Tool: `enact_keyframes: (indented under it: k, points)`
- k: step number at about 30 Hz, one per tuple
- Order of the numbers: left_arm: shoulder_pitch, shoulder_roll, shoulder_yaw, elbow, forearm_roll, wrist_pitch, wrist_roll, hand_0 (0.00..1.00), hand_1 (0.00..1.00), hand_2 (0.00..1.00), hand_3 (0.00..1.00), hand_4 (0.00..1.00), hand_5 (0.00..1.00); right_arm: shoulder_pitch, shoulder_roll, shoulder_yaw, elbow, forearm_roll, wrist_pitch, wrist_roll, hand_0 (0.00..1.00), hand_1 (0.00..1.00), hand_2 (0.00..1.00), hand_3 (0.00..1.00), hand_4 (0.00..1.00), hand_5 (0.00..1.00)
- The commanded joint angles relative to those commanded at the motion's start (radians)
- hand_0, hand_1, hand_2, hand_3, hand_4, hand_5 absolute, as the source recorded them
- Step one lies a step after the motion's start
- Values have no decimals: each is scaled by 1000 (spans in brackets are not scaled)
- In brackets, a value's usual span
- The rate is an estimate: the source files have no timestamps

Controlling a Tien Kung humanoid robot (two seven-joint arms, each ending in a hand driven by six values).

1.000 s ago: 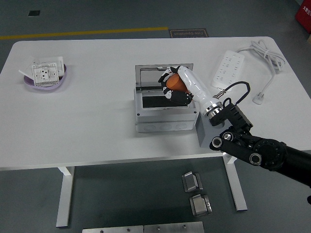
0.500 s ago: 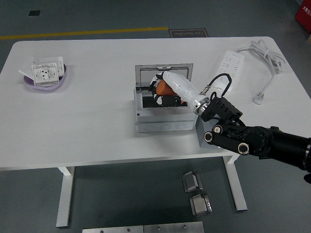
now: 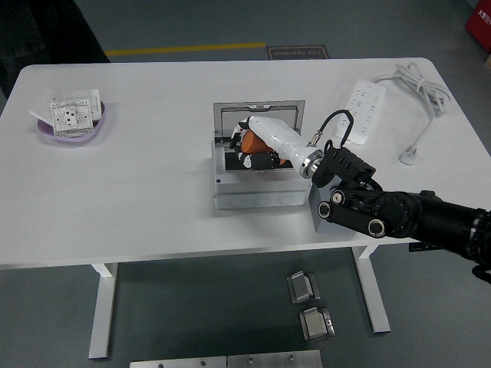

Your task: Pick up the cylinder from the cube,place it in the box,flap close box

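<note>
An orange cylinder is held in my right hand, whose white and black fingers are curled around it. The hand is low over the dark inside of the grey box at the table's middle. The box's lid stands open behind the hand. A grey cube sits just right of the box, partly hidden by my right forearm. My left arm is out of the picture.
A purple bowl with white socket parts sits at the far left. A white power strip with its cable lies at the back right. A dark figure shows at the top left corner.
My right hand has moved left and down with the orange cylinder, from above the box's right side into its opening. A dark figure has appeared at the top left.
</note>
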Motion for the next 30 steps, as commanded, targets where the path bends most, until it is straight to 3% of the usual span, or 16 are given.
enact_keyframes:
  k: [3,4,9,10,15,16,30]
  points:
    - [-2,-1,4,-1,-4,0,-2,690,698,660,653,552,373,0,1,-6,-4,-16,2,-3,196,330,511,621,82,112]
    - [-2,-1,5,-1,-4,0,-2,691,697,659,652,552,373,0,2,-7,-4,-21,2,-4,490,582,645,800,427,117]
    - [-3,-1,4,-1,0,-1,-1,691,697,659,652,552,373,1,2,-8,-7,-38,-3,-6,490,582,645,800,427,117]
    - [-3,-1,3,-1,0,-1,-1,691,697,660,652,550,370,1,2,-7,-8,-42,-3,-7,749,718,765,930,638,32]
    - [-5,-3,11,-3,-4,-1,-3,691,697,660,652,550,370,1,3,-4,-9,-47,5,-8,749,718,765,930,638,32]
    - [-5,-3,12,-4,-6,-1,-4,691,697,659,652,550,370,1,3,-3,-9,-47,6,-8,835,757,802,962,681,26]
    - [-5,-6,33,-8,-22,0,-12,690,696,645,653,549,369,-13,-10,19,16,-32,0,3,846,759,795,967,713,61]
